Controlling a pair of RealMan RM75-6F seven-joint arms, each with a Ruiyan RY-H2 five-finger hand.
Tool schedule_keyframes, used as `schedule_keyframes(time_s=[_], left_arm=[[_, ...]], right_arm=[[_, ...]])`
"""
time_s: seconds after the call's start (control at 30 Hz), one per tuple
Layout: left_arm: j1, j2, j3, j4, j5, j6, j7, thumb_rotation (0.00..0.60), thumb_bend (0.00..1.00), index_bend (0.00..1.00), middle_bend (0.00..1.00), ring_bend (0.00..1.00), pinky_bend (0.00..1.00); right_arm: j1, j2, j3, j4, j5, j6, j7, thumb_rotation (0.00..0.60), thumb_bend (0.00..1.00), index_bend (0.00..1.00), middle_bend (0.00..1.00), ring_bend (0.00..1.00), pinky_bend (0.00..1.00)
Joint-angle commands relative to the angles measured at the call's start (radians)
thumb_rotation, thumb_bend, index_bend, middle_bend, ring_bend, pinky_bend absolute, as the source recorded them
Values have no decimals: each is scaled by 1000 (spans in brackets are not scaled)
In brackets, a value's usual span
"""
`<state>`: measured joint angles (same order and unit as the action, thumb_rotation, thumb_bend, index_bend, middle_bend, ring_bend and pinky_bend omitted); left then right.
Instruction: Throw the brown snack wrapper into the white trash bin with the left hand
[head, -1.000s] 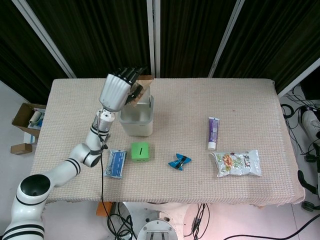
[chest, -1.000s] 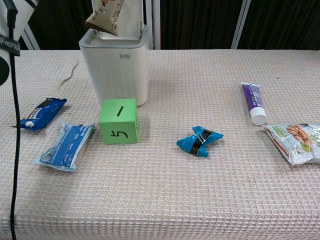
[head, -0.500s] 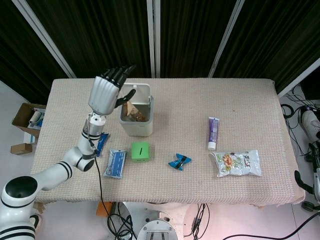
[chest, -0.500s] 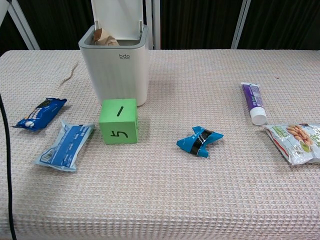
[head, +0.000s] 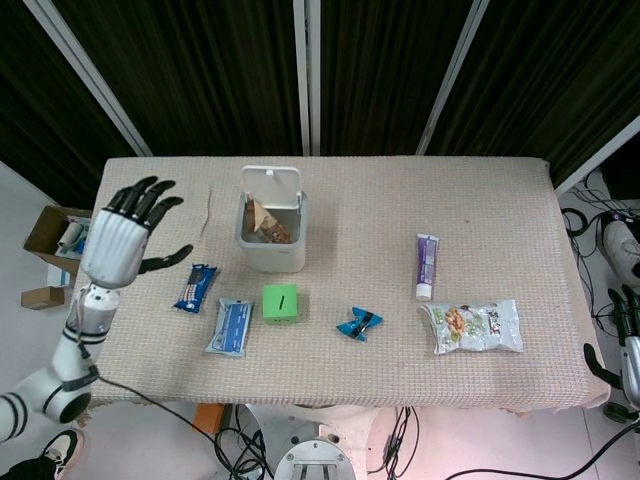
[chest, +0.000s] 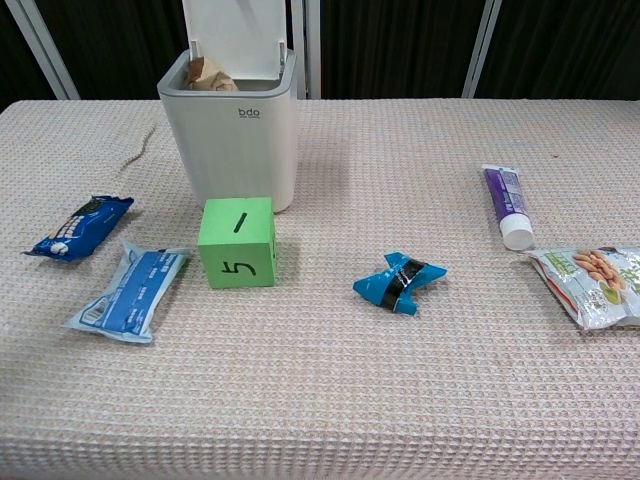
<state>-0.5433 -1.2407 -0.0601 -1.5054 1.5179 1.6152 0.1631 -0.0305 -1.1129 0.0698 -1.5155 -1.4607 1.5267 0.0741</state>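
Note:
The brown snack wrapper (head: 265, 222) lies inside the white trash bin (head: 272, 256), whose lid stands open at the back. In the chest view the wrapper (chest: 208, 72) pokes just above the bin's rim, with the bin's wall (chest: 240, 140) below it. My left hand (head: 118, 240) hovers over the table's left edge, well left of the bin, fingers spread and holding nothing. It does not show in the chest view. A sliver of my right hand (head: 622, 345) shows at the far right, off the table; its fingers are too cut off to read.
In front of the bin lie a blue snack bar (head: 196, 288), a blue tissue pack (head: 231, 327), a green cube (head: 281, 302) and a crumpled blue wrapper (head: 359, 323). A purple tube (head: 427, 266) and a nut bag (head: 472, 326) lie to the right.
The left hand let the brown wrapper drop into the bin, then swung away left to the table's left edge. The wrapper now rests inside the bin.

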Motion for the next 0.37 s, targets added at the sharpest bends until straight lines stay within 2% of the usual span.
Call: schedule_keyframes(time_s=[0.03,0.17,0.37], left_arm=[[194,140,181,-136,10,6,91,244,91,211,127,75,260],[285,115,220,-96,-26,3,36,180,75,156,102,70,253],[352,67,204,6,-37,15,-55,161,68,136,98,69,247]], right_arm=[[6,-9,-10,20,-25,0,-8,600,277,0,0,0,0],[9,-36,-17,46,-56,18,-19,600,269,0,0,0,0],[14,-52,-20,46,-66,21,-47,600,269,0,0,0,0]])
